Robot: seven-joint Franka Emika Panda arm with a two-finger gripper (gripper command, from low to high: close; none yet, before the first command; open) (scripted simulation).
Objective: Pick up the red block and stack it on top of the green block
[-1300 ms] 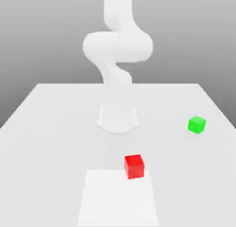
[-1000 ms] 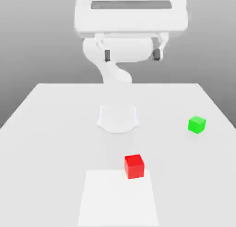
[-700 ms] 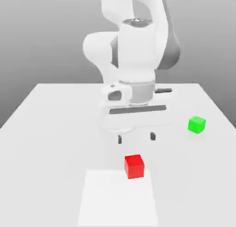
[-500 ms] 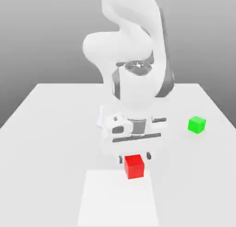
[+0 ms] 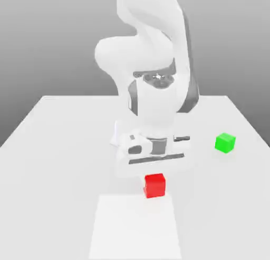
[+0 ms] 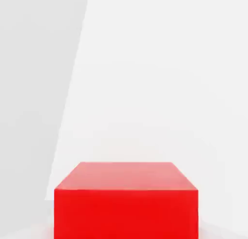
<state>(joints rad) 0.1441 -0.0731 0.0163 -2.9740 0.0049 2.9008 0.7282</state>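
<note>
My jaws [image 5: 154, 183] are closed on red cube [image 5: 154, 185], which sits between them, below hand; green cube [image 5: 225, 143] rests well apart on table [image 5: 68, 164].

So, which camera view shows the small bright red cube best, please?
The exterior view: it shows the small bright red cube under the white robot hand, with its surroundings. The hand view shows two red faces up close, cut off at the picture's edge.

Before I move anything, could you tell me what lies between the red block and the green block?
In the exterior view, only bare tabletop separates the red block from the green block.
</note>
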